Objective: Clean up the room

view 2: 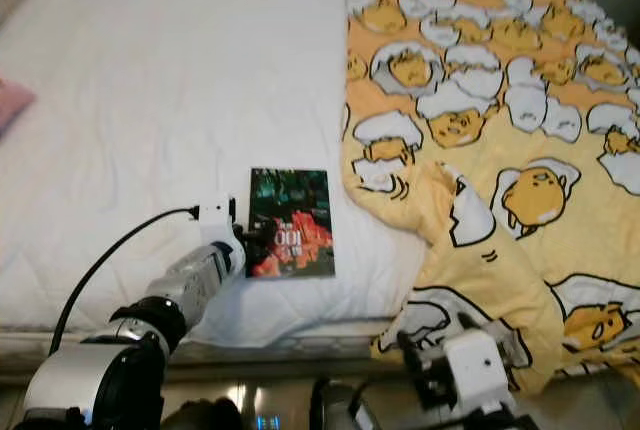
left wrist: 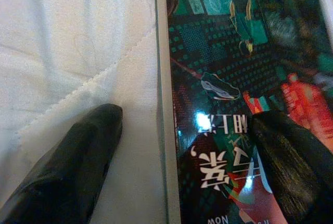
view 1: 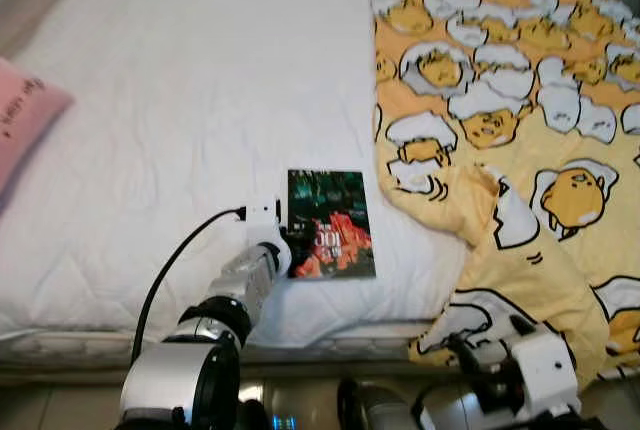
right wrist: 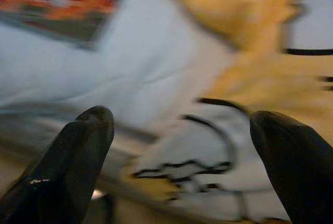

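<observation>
A dark green and red book [view 1: 331,222] lies flat on the white bed [view 1: 200,80], near its front edge. My left gripper [view 1: 291,238] reaches to the book's left edge. In the left wrist view this gripper [left wrist: 182,146] is open, with one finger [left wrist: 78,166] on the sheet and the other finger [left wrist: 291,166] over the book's cover [left wrist: 229,62]. My right gripper [view 1: 480,355] is low at the front right, beside the hanging corner of the blanket. Its fingers stand apart in the blurred right wrist view [right wrist: 182,135], with nothing between them.
A yellow blanket [view 1: 500,100] printed with cartoon eggs covers the bed's right half and drapes over the front edge. A pink pillow [view 1: 25,115] lies at the far left. The bed's front edge [view 1: 330,335] runs just before me.
</observation>
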{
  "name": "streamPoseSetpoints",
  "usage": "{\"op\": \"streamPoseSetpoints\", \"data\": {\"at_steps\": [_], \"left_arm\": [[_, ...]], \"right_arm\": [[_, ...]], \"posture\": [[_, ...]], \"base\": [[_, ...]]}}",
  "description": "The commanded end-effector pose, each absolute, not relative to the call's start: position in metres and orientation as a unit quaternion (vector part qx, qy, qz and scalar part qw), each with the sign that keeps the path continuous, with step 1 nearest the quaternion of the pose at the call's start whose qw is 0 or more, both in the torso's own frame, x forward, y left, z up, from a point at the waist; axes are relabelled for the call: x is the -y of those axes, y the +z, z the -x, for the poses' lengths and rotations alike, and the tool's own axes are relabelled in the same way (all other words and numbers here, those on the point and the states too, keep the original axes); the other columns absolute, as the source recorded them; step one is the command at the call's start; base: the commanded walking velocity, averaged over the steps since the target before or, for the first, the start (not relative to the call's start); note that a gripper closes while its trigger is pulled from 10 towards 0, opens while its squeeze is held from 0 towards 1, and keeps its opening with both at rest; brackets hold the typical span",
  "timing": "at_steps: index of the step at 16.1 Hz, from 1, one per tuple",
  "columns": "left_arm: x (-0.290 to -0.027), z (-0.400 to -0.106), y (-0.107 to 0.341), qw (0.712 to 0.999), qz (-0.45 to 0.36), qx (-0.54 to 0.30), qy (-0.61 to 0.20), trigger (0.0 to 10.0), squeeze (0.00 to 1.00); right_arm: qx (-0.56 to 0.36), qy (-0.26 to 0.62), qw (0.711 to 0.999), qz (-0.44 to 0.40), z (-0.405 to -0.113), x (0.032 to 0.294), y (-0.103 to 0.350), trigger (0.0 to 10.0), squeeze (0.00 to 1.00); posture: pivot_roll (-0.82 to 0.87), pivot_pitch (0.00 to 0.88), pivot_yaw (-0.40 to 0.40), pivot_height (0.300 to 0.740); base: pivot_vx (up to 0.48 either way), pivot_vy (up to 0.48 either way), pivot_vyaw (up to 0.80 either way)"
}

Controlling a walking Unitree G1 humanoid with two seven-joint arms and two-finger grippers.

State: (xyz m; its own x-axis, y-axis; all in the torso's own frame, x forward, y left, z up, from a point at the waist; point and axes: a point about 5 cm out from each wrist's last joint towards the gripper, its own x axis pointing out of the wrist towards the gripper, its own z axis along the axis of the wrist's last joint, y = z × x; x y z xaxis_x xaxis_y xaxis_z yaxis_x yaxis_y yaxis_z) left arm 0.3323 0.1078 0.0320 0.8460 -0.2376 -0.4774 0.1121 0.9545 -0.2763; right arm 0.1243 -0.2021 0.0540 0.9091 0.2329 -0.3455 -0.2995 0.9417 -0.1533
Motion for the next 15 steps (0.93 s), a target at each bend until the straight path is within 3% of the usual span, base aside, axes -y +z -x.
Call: {"op": "streamPoseSetpoints", "data": {"at_steps": [1,5,6,15], "left_arm": [[-0.116,-0.317,0.012,0.944,0.114,-0.302,-0.068,10.0,0.00],[-0.111,-0.314,0.010,0.942,0.129,-0.299,-0.079,10.0,0.00],[-0.106,-0.313,0.010,0.941,0.138,-0.294,-0.094,0.0,0.00],[-0.096,-0.313,0.015,0.936,0.161,-0.269,-0.158,0.0,0.00]], "right_arm": [[-0.181,0.189,0.961,0.085,-0.116,0.192,0.055,10.0,0.00],[-0.236,0.225,0.943,0.068,-0.103,0.191,0.048,10.0,0.00],[-0.243,0.233,0.939,0.068,-0.101,0.192,0.047,10.0,0.00],[-0.250,0.250,0.934,0.046,-0.107,0.183,0.047,10.0,0.00]], "posture": [[-0.37,0.264,-0.066,0.740],[-0.35,0.291,-0.076,0.740],[-0.35,0.293,-0.077,0.740],[-0.34,0.283,-0.066,0.740]], "base": [[0.000,0.000,0.00],[0.000,0.000,0.00],[0.000,0.000,0.00],[0.000,0.000,0.00]]}}
